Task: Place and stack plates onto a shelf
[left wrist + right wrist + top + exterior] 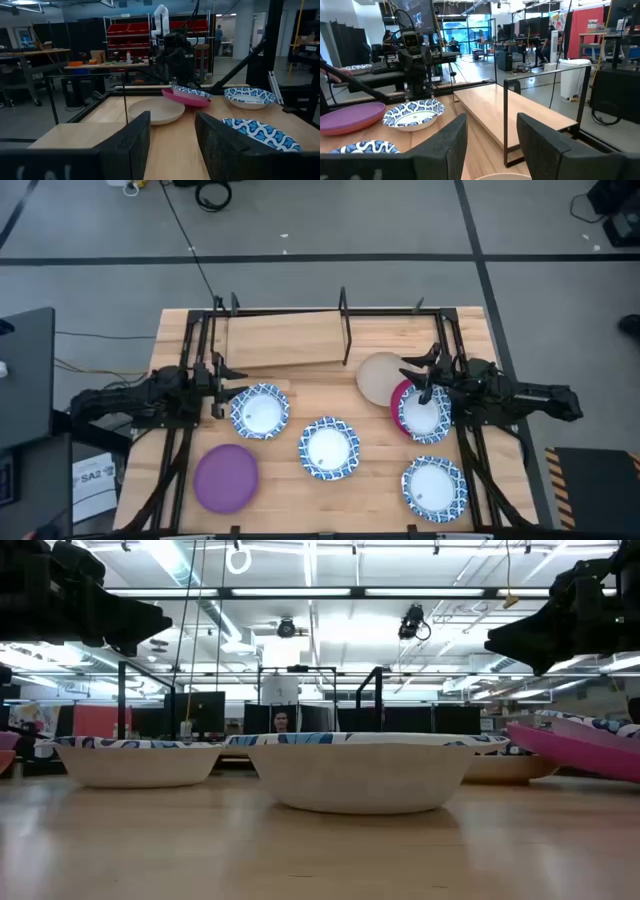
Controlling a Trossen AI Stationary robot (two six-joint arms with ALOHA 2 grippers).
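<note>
Blue-patterned plates (328,448) with white centres lie below both empty, partly open grippers (222,388) (425,375).

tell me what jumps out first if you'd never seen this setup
The blue-and-white plates scattered over the wooden table catch the eye first, with a plain purple plate at the near left. On the right, one patterned plate lies on a magenta plate that overlaps a beige plate. The shelf at the back holds nothing.
</note>
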